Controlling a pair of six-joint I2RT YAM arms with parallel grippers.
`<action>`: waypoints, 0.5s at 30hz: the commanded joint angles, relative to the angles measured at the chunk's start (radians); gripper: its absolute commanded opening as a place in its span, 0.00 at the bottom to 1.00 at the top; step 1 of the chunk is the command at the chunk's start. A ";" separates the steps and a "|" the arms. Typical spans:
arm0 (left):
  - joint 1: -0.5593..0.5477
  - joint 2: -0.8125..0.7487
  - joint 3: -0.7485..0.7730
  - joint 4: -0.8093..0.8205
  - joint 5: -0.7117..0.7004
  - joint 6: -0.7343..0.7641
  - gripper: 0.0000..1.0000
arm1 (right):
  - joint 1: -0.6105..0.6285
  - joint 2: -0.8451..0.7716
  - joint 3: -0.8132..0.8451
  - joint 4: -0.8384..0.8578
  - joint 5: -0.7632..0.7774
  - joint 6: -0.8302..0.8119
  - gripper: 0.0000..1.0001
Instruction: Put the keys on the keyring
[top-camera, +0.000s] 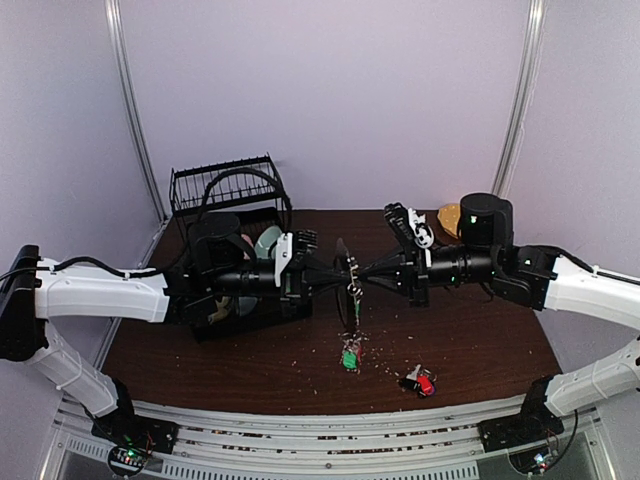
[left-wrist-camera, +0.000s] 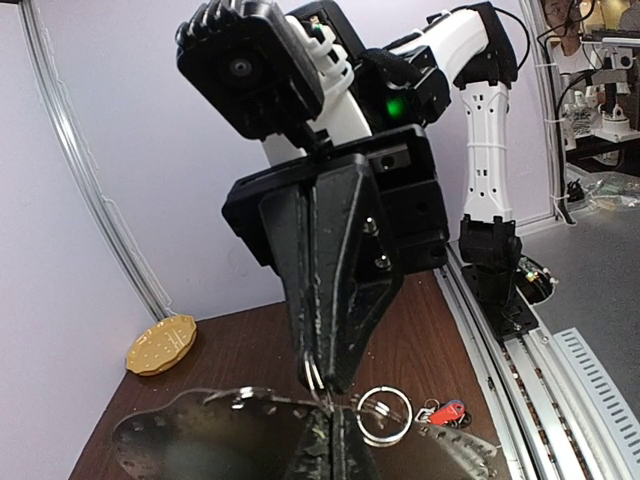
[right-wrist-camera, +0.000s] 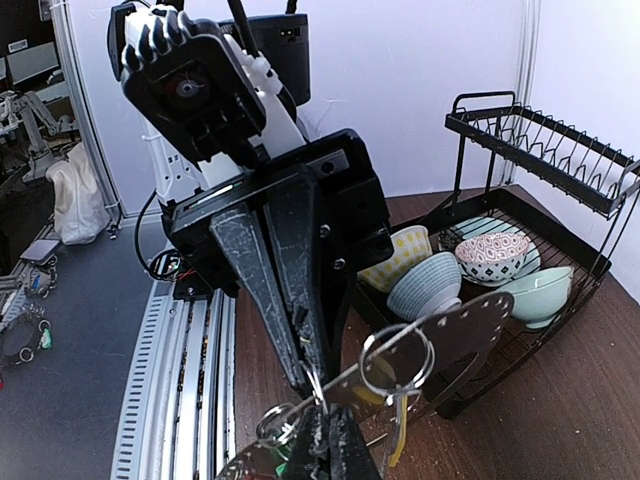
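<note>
The keyring (top-camera: 344, 262) is a thin dark scalloped loop with holes, held upright in mid-air between both grippers. My left gripper (top-camera: 338, 272) is shut on its edge; its fingers (left-wrist-camera: 345, 452) show at the bottom of the left wrist view, with the keyring (left-wrist-camera: 200, 430) spreading beside them. My right gripper (top-camera: 362, 272) meets it tip to tip and is shut on a small split ring (left-wrist-camera: 312, 375). Another split ring (right-wrist-camera: 396, 358) hangs on the keyring (right-wrist-camera: 470, 330) with a yellow-tagged key (right-wrist-camera: 397, 440). A green-tagged key (top-camera: 350, 356) hangs on the keyring too, and a red-tagged key (top-camera: 420, 382) lies on the table.
A black dish rack (top-camera: 230, 190) with several bowls (right-wrist-camera: 425, 285) stands at the back left behind my left arm. A round tan plate (top-camera: 449, 215) lies at the back right. Small crumbs are scattered beneath the green key. The table's front rail (top-camera: 320, 430) runs along the near edge.
</note>
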 joint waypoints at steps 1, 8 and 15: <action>-0.012 0.009 0.048 0.079 0.020 0.004 0.00 | 0.008 -0.014 -0.011 0.058 -0.004 0.016 0.00; -0.011 0.020 0.069 0.053 0.008 0.000 0.00 | 0.008 -0.005 -0.026 0.081 -0.001 0.050 0.00; -0.012 0.012 0.062 0.071 0.007 -0.025 0.00 | 0.008 -0.011 -0.039 0.084 0.003 0.045 0.00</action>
